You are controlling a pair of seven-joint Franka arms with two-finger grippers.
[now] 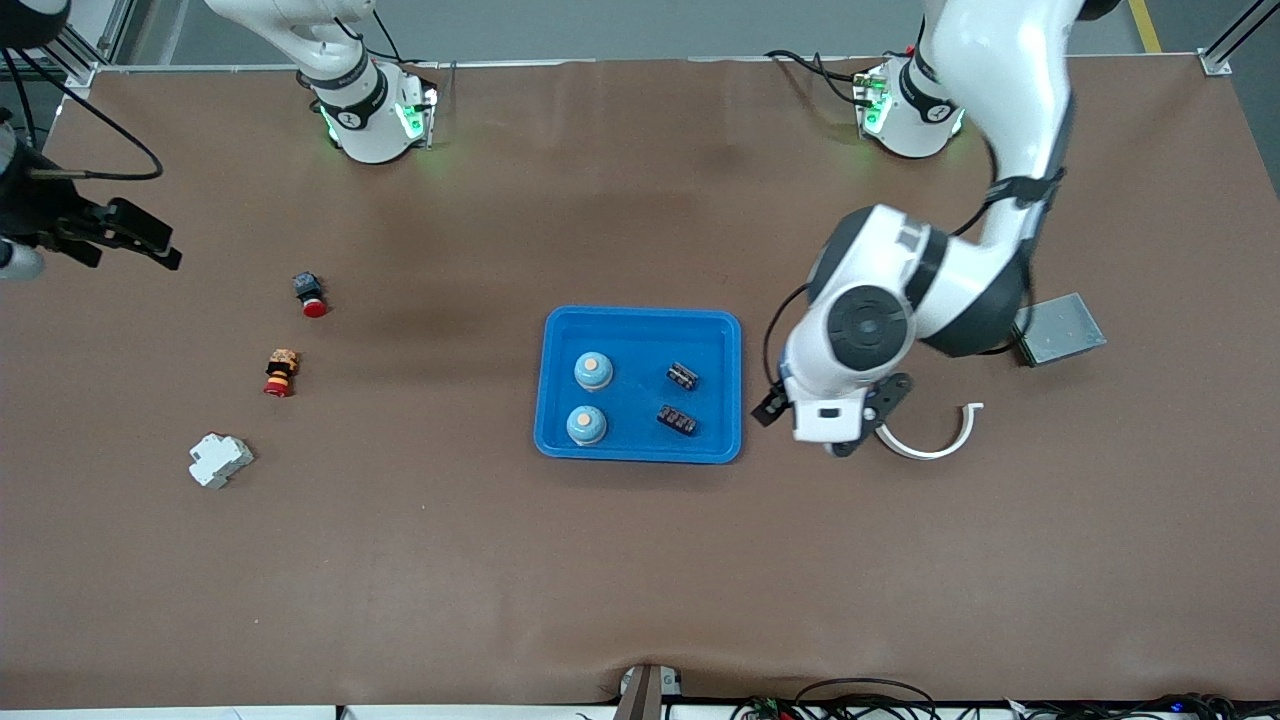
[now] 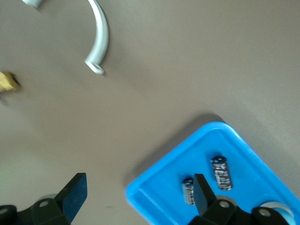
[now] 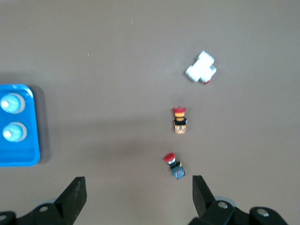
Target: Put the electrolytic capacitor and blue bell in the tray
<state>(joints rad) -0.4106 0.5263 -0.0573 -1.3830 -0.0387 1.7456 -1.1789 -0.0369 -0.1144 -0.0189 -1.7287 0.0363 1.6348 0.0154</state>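
Observation:
The bright blue tray (image 1: 640, 330) lies mid-table. In it stand two blue bells (image 1: 594, 370) (image 1: 587, 425) and lie two black electrolytic capacitors (image 1: 683, 376) (image 1: 677, 420). My left gripper (image 1: 826, 432) is open and empty, over the table beside the tray's edge toward the left arm's end. Its wrist view shows the left gripper (image 2: 138, 197) above a tray corner (image 2: 159, 197), with both capacitors (image 2: 221, 172) (image 2: 188, 191) inside. My right gripper (image 1: 160, 245) waits open and empty over the right arm's end of the table. In its own view the right gripper (image 3: 138, 194) is clear of the tray (image 3: 18, 154).
A white curved clip (image 1: 935, 440) lies by the left hand and a grey metal box (image 1: 1060, 330) beside that arm. Toward the right arm's end lie a red-capped switch (image 1: 310, 293), a red-and-yellow button (image 1: 281, 372) and a white breaker (image 1: 219, 459).

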